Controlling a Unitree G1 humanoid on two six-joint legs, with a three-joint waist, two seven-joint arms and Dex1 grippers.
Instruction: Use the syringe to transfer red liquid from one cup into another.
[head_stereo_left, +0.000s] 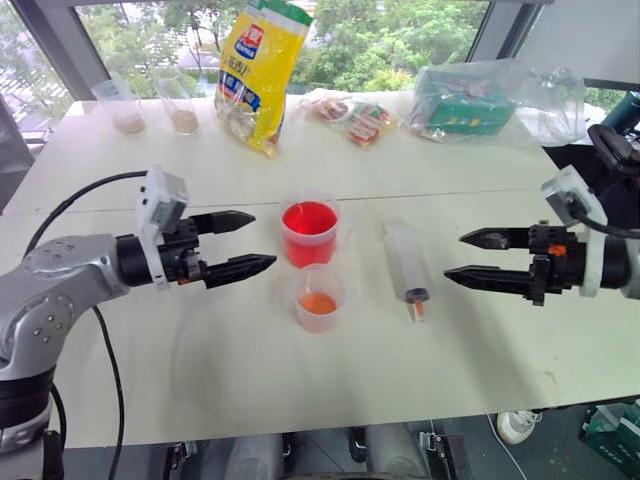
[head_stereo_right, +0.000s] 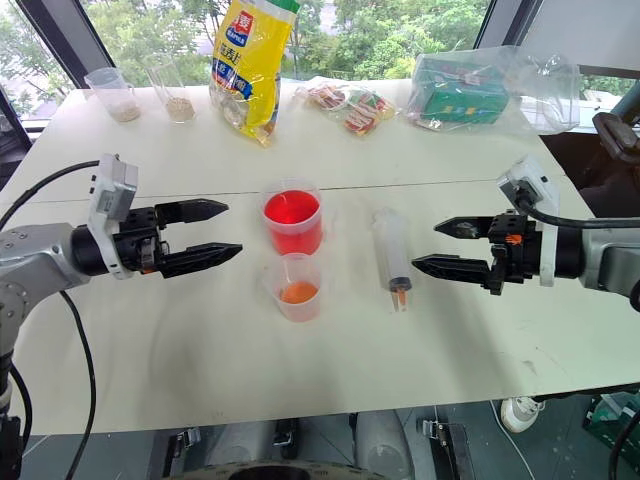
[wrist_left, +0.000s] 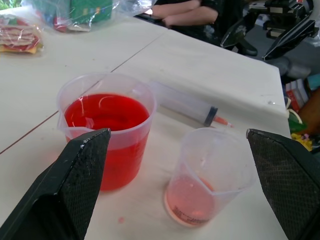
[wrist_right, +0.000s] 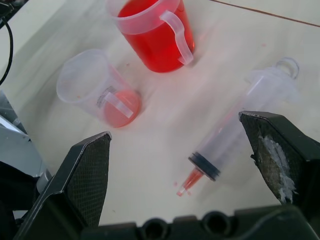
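The large clear plastic syringe with the black plunger seal and small orange-red tip (head_stereo_left: 406, 268) lies flat on the white tabletop (head_stereo_left: 200, 360), untouched. It lies just ahead of the right gripper (head_stereo_left: 462, 257), between this gripper and the two cups. The jaws of the right gripper are spread wide and hold nothing. The long axis of the syringe runs across the direction in which this gripper points, with the tip toward the robot and the plunger end away from it. So the right gripper is clearly the nearer one, and I judge it only needs to go forward and down to close across the barrel.

The left gripper (head_stereo_left: 258, 243) is also spread and empty. It points at the wide clear plastic cup holding bright red liquid (head_stereo_left: 309, 232) and at the smaller clear plastic cup with a shallow orange-red layer (head_stereo_left: 319, 298), both just ahead of its fingertips. The syringe is beyond these cups from the left gripper.

Far behind stands a yellow snack bag (head_stereo_left: 260, 68) with a blue and red label; the writing is probably Chinese, but I cannot read it.
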